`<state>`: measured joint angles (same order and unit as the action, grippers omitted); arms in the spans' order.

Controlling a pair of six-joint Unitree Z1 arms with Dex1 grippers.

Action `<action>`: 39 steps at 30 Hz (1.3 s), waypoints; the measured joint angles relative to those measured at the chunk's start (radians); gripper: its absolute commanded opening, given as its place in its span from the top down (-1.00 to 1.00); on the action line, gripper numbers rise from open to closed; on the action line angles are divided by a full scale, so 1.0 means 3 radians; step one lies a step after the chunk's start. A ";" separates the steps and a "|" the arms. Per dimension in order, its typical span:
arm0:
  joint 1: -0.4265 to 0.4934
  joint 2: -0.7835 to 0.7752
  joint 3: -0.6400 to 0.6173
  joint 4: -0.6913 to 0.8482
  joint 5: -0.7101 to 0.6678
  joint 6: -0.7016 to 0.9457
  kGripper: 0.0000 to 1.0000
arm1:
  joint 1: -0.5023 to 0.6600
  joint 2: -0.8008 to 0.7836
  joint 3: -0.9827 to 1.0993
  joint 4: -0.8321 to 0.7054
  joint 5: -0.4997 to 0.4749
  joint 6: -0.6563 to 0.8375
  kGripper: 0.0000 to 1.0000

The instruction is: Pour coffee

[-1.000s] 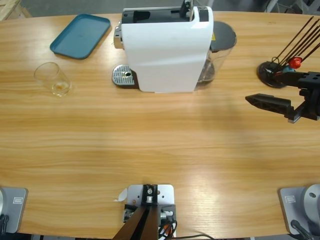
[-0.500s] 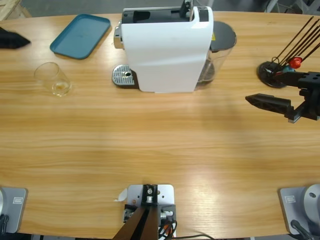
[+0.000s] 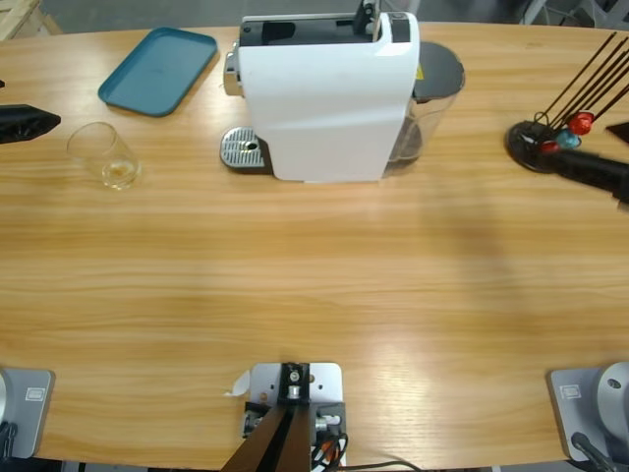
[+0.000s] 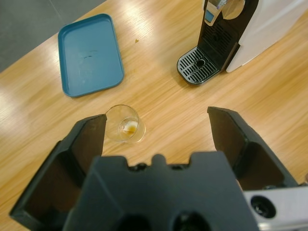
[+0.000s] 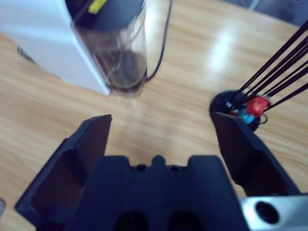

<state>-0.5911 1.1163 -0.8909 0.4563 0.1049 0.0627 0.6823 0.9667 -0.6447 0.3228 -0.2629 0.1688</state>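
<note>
The left gripper [image 4: 156, 127] hangs with its jaws spread wide and empty above the small clear glass tumbler [image 4: 124, 125] holding a thin amber-brown layer of coffee [image 4: 128, 129], which stands between it and the teal rectangular tray [image 4: 89, 54], while the right gripper [image 5: 161, 130], likewise gaping and empty, faces the big white boxy coffee machine [image 3: 324, 93].

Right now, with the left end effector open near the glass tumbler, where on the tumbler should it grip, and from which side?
Probably around the side wall of the glass tumbler, near mid-height, with one jaw on each side. It stands upright with its mouth up and a thin layer of coffee at the bottom, so a sideways approach keeps it level. The left end effector is open and wider than the glass, and nothing stands between them.
</note>
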 measured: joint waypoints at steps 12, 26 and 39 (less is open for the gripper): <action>-0.0004 0.0103 0.0137 -0.0002 0.0003 -0.0286 -0.72 | -0.0817 0.0723 -0.0399 0.0333 -0.0112 0.0188 -0.53; -0.0055 0.0172 0.0439 -0.0248 0.0003 -0.0325 -0.63 | -0.1236 0.1179 -0.0497 0.0233 -0.0081 0.0479 -0.64; -0.0059 0.0172 0.0448 -0.0249 0.0030 -0.0332 -0.63 | -0.1653 0.1356 -0.0325 -0.0355 0.0086 0.0783 -0.62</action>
<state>-0.6089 1.1678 -0.7564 0.3816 0.1138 -0.0370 0.1862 1.3736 -0.7422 0.2164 -0.2371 0.4036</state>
